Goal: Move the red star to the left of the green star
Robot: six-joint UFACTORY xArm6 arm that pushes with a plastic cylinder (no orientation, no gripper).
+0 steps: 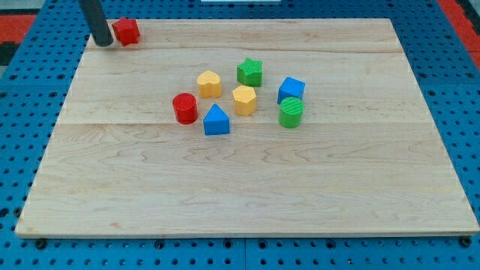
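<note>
The red star [127,31] lies at the top left corner of the wooden board [247,187]. My tip [103,43] rests just to the left of it, close to or touching its left side. The green star [250,72] sits near the board's middle, far to the right of the red star and lower in the view. It is at the top of a cluster of blocks.
Around the green star: a yellow block [209,84] to its left, a yellow hexagon [244,100] below it, a blue cube [291,89] and a green cylinder [291,112] to its right, a red cylinder [184,108] and a blue triangular block [216,120] lower left.
</note>
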